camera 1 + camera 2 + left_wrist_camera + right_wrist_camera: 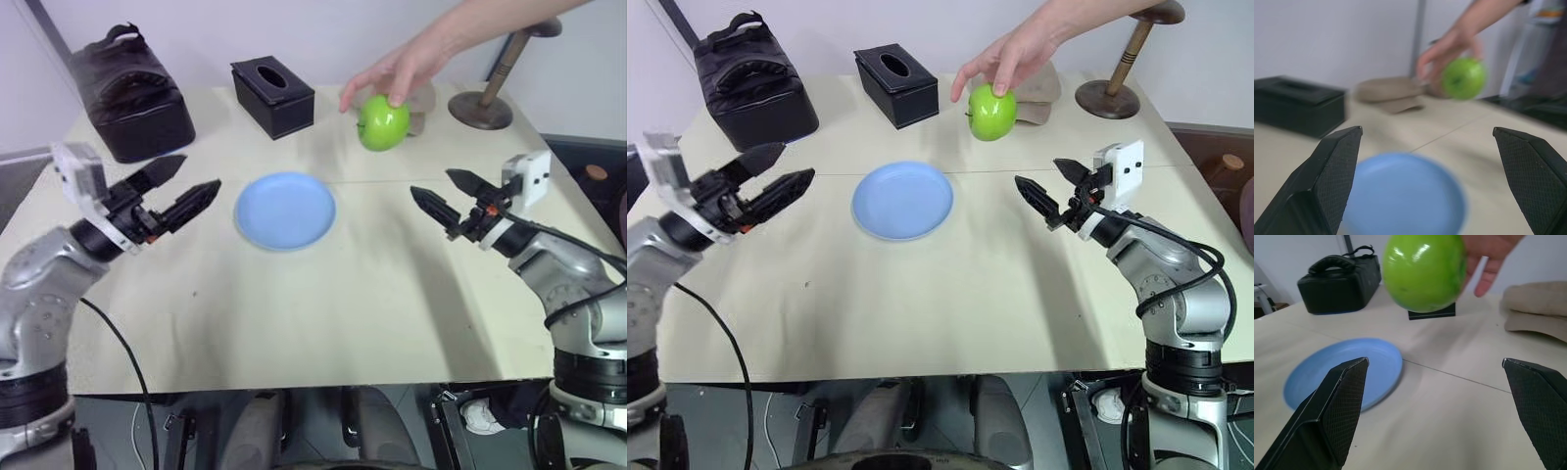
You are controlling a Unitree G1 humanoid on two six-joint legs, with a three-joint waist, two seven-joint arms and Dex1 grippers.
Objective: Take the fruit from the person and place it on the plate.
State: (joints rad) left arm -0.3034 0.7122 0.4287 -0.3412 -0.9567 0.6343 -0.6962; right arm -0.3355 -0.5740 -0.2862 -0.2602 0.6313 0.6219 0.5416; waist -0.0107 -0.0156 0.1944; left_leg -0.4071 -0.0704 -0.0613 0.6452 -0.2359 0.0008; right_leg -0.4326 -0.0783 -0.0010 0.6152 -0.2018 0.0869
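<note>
A person's hand (pixel 407 67) reaches in from the far right and holds a glossy green apple (pixel 383 123) above the far side of the table. The light-blue plate (pixel 285 210) lies flat near the table's middle, in front and to the left of the apple. My right gripper (pixel 448 193) hovers open, in front and to the right of the apple, apart from it. In the right wrist view the apple (pixel 1424 271) hangs between and beyond the fingers (pixel 1334 413). Left of the plate, my left gripper (pixel 183 184) is open and holds nothing.
A black bag (pixel 130 93) sits at the far left corner. A black tissue box (pixel 273 95) stands behind the plate. Folded beige cloth (pixel 1040 90) lies behind the apple. A wooden stand (pixel 487 102) rises at the far right. The table's near half is bare.
</note>
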